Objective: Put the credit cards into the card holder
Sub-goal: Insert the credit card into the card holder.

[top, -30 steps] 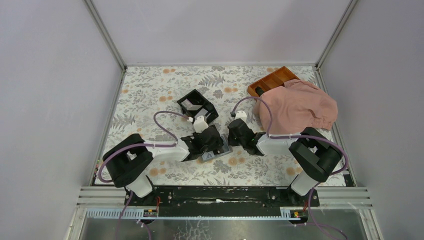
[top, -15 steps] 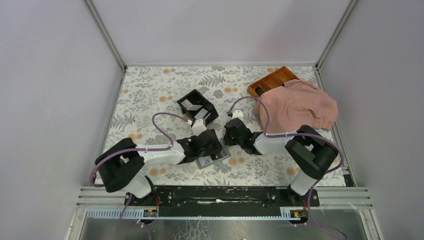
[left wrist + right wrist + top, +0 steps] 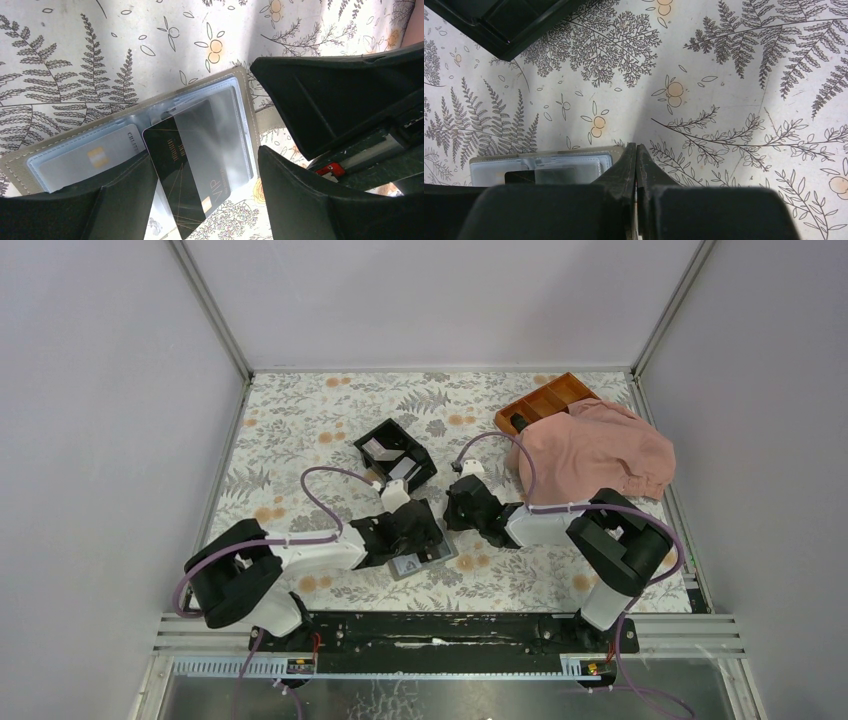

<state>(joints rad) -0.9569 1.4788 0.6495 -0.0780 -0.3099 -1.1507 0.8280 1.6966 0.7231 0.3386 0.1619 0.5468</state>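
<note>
The card holder (image 3: 422,563) lies open and flat on the tabletop (image 3: 300,420), near its front edge, with both arms crowding it. Past it toward the back wall sits a black box (image 3: 395,452), close enough that little printed cloth shows between. Off to its right and farther back, a pink cloth (image 3: 595,452) half covers an orange tray (image 3: 545,400). The widest bare stretch is to the holder's left and back.

The holder's long axis runs left to right, a bit skewed. It is a grey stitched cover lined with clear, glossy sleeves. A pale card (image 3: 95,157) with a gold chip sits inside a sleeve, lengthwise with the holder. A dark card (image 3: 187,165) marked VIP lies slantwise across it, one end under the plastic, the other poking past the holder's near edge.

The left end effector (image 3: 207,157) stands spread wide over the holder, the dark card lying in the gap, ungripped. The right end effector (image 3: 636,147) has its jaws pressed together, tips on the holder's right edge; I cannot tell whether anything is pinched there.
</note>
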